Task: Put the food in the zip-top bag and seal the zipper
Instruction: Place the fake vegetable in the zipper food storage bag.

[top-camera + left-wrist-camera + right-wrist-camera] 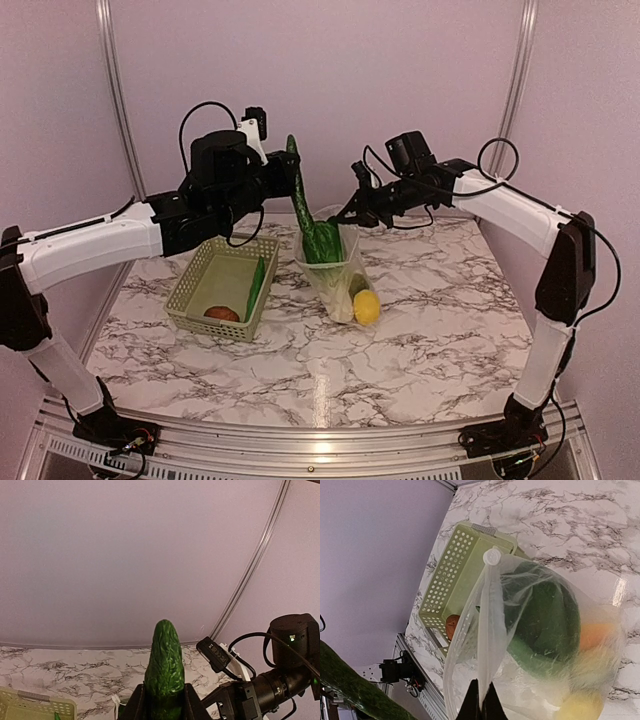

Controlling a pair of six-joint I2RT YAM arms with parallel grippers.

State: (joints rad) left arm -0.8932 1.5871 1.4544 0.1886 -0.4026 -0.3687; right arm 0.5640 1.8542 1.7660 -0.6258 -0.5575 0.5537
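Note:
My left gripper (291, 183) is shut on a long green cucumber (297, 190), held high and nearly upright above the zip-top bag (338, 270). In the left wrist view the cucumber (165, 662) sticks out between the fingers (134, 706). My right gripper (481, 701) is shut on the bag's mouth edge with its whitish zipper (489, 630), holding the bag (530, 680) up and open. Inside lie leafy green bok choy (547, 620), an orange piece (592, 635) and a yellow lemon (367, 307). A reddish-brown round one (221, 313) and a green piece (257, 285) lie in the basket.
The pale green lattice basket (196, 283) stands left of the bag on the marble table (440, 330). Pale walls close off the back and both sides. The right arm's wrist camera (292, 647) hangs close to the right of the cucumber tip.

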